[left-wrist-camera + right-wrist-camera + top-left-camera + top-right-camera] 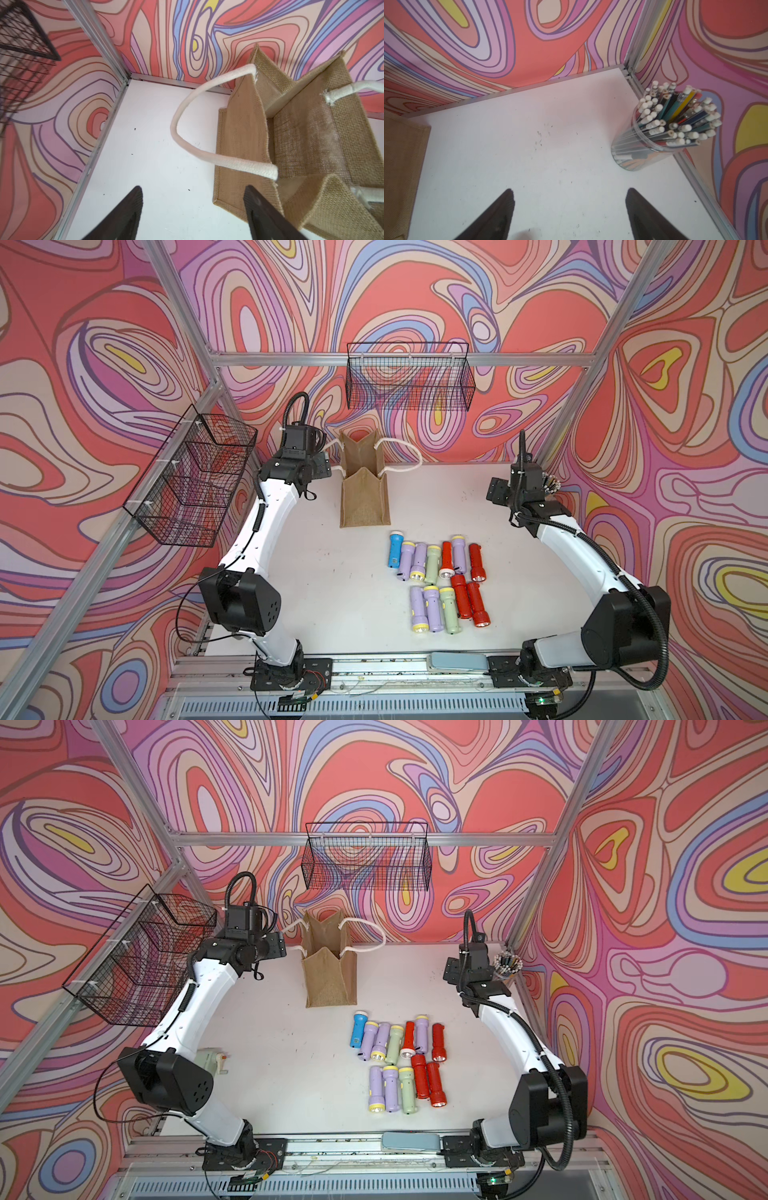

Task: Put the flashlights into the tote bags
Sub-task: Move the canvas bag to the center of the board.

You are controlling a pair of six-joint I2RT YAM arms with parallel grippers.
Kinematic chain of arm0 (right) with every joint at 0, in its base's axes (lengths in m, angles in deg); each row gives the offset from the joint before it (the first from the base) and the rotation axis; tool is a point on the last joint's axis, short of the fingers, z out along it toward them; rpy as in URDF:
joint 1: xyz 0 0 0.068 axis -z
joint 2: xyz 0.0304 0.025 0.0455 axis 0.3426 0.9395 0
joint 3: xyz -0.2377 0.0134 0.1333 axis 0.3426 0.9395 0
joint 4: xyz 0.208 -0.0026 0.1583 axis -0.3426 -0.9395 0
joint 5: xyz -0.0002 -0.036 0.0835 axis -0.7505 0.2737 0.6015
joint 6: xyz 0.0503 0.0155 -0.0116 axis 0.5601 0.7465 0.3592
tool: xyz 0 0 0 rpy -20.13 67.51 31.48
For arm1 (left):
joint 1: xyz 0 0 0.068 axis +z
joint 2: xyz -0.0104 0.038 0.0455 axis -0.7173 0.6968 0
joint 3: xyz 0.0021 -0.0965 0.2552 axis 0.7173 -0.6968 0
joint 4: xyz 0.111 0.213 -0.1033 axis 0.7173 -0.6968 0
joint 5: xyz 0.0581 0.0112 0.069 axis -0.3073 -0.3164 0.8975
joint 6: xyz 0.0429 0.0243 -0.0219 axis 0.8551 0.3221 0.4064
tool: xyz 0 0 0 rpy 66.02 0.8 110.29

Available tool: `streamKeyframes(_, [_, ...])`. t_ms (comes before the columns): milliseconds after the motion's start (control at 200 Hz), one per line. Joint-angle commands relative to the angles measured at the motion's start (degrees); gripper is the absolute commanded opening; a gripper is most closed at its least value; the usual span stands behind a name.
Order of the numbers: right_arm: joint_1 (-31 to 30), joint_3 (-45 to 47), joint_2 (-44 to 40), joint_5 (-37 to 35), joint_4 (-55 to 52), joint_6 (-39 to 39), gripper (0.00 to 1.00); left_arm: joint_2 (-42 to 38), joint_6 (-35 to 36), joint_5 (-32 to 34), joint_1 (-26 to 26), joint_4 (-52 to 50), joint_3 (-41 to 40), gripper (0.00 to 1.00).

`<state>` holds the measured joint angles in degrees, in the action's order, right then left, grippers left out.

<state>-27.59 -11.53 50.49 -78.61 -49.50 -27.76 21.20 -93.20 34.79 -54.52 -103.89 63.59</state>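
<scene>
Tabletop, flat white board, carries everything. Two black wire baskets hang on the walls, out of play. One boxy tan jute tote bag with two white rope handles stands upright at the back, left of centre, mouth open. What the left wrist view shows of its inside is bare.

Left gripper hovers just beside the bag's handle side, black jaws wide apart, nothing between them. One finger overlaps the bag's corner in the wrist view; contact cannot be told. Right gripper hangs over bare board at the back right, jaws likewise wide and empty, near one clear plastic cup of pencils.

Small plastic cylinder flashlights: twelve, all on the board, none bagged. There are five lilac, four red, two pale green and one blue, in two side-by-side rows, seven behind and five in front.

Key relation: the rows lie on the near side of the bag and right of centre, back toward the arm bases from both grippers. Long axes run roughly front to back. Right arm looks nearer to them, left arm nearer to the bag. Judged: first pick not yet begun.
</scene>
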Motion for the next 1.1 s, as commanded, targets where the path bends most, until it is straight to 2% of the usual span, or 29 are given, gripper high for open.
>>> streamKeyframes(0, [-0.54, 2.16, -3.49, 3.00, -5.40, 3.27, 0.88, 2.89, -2.65, -3.63, -0.02, -1.34, 2.91, 0.79])
streamKeyframes(100, [-0.71, 3.21, -5.16, 3.35, -7.40, 3.67, 0.88, 7.45, -2.85, -5.34, -0.35, -1.10, 6.77, 0.78])
streamKeyframes(310, [-0.80, 5.47, -7.86, 5.64, -9.17, 4.93, 0.87, 18.56, -1.71, -6.82, -2.21, -7.38, 19.37, 0.73])
streamKeyframes(526, [-1.06, 7.61, -7.66, 6.98, -9.56, 6.29, 0.86, 21.02, -3.45, -8.36, -2.79, -6.46, 19.14, 0.70])
streamKeyframes(581, [-1.19, 7.83, -7.31, 7.31, -9.68, 6.64, 0.85, 21.55, -3.47, -8.97, -2.88, -6.63, 18.88, 0.65])
streamKeyframes(656, [-1.48, 8.18, -6.77, 7.83, -10.12, 6.87, 0.82, 22.27, -3.27, -9.70, -2.90, -7.37, 18.99, 0.52])
streamKeyframes(776, [-1.76, 8.74, -6.54, 7.73, -11.36, 7.60, 0.82, 21.62, -3.08, -10.43, -2.91, -7.52, 17.57, 0.22])
streamKeyframes(826, [-1.85, 9.04, -6.70, 7.82, -12.08, 7.96, 0.81, 20.78, -3.17, -9.85, -2.87, -7.83, 16.74, 0.14])
streamKeyframes(991, [-2.12, 10.45, -7.88, 7.84, -14.02, 9.49, 0.80, 16.66, -2.26, -8.98, -2.86, -10.06, 13.17, 0.03])
streamKeyframes(1097, [-2.16, 11.10, -8.26, 7.94, -14.59, 10.13, 0.80, 13.07, -1.72, -9.28, -2.89, -11.55, 9.93, 0.00])
